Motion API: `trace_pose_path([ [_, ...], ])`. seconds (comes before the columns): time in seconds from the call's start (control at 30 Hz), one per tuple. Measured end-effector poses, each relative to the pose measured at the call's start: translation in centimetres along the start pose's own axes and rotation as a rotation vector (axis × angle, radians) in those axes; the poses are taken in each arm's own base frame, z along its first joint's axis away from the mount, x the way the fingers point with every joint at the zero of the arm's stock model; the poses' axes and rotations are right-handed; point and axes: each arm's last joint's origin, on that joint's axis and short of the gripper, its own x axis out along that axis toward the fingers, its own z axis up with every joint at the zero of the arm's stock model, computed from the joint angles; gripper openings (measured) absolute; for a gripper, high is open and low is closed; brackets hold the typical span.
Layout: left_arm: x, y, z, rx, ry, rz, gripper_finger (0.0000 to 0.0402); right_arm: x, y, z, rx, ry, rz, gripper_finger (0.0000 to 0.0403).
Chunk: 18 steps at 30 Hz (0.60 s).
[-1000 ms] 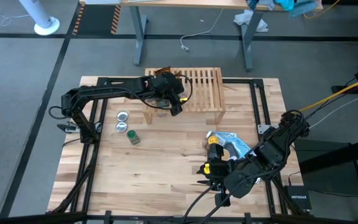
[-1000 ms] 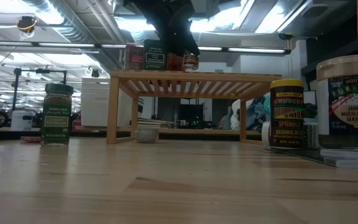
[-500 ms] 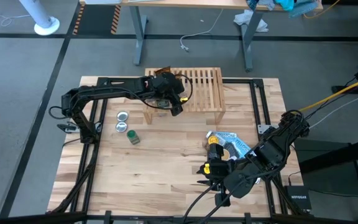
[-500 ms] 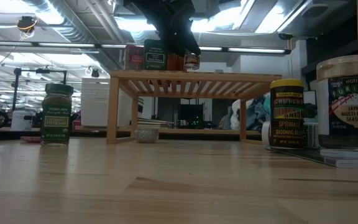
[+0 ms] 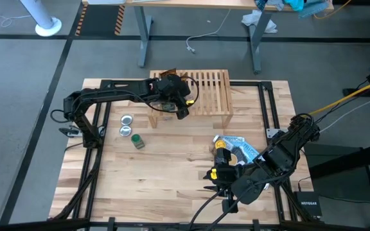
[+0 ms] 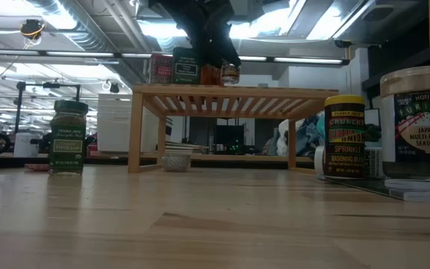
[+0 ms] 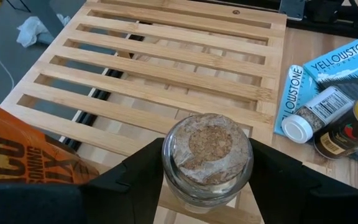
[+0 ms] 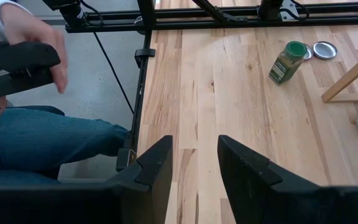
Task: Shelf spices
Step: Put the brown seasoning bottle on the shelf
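Now, left gripper point(image 7: 207, 171): I'm seeing it closing on a clear jar point(image 7: 207, 158) over the shelf point(image 5: 204, 90), at its near left part.
Wrist-only detail: it's showing the jar's brown contents from above.
Low view: it's showing tins point(image 6: 174, 69) standing on the shelf's left.
Right gripper point(image 8: 194, 165): it's hanging part-open, holding nothing, near right.
Right wrist only: a person's hand point(image 8: 39, 38) is showing beyond the table, and a green-capped jar point(image 8: 287, 61) on the table's left.

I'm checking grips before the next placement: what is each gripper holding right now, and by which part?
The left gripper clamps a small glass jar by its sides, over the shelf. The right gripper is open, holding nothing.
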Motion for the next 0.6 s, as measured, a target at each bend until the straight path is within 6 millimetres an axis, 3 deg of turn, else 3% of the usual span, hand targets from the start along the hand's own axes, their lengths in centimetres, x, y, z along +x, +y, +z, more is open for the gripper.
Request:
trace_pose_path([
  [0.27, -0.01, -0.01, -0.06, 0.022, 0.006, 0.0, 0.0204, 0.0, 0.0, 0.0, 0.0, 0.0, 0.0, 0.0134],
  [0.6, -0.03, -0.03, -0.05, 0.024, 0.006, 0.003, 0.0233, 0.02, 0.01, 0.0, 0.0, 0.0, 0.0, 0.0134],
])
